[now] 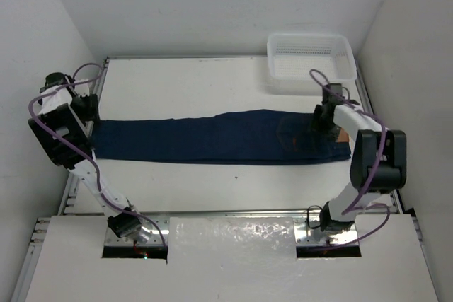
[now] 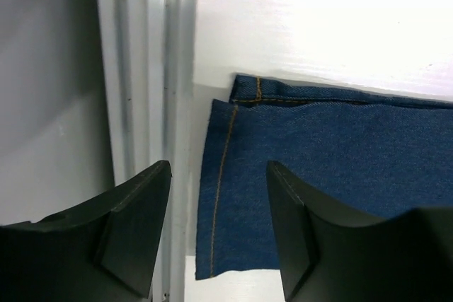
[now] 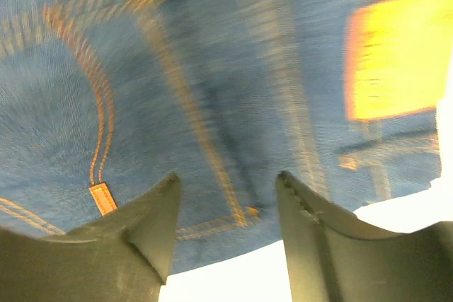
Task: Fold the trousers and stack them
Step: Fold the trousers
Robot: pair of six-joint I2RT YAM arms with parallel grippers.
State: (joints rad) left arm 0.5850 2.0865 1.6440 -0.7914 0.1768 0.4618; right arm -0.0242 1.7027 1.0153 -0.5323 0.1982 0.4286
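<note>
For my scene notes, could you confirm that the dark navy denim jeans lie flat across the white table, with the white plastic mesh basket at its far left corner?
No: the top external view shows the white plastic mesh basket at the far right corner; the dark navy denim jeans do lie flat across the white table.

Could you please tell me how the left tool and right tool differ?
The left tool hovers at the jeans' leg hems; the right tool is over the waist end. The left tool straddles the hem edge; the right tool is above denim. Both are open, empty.
</note>
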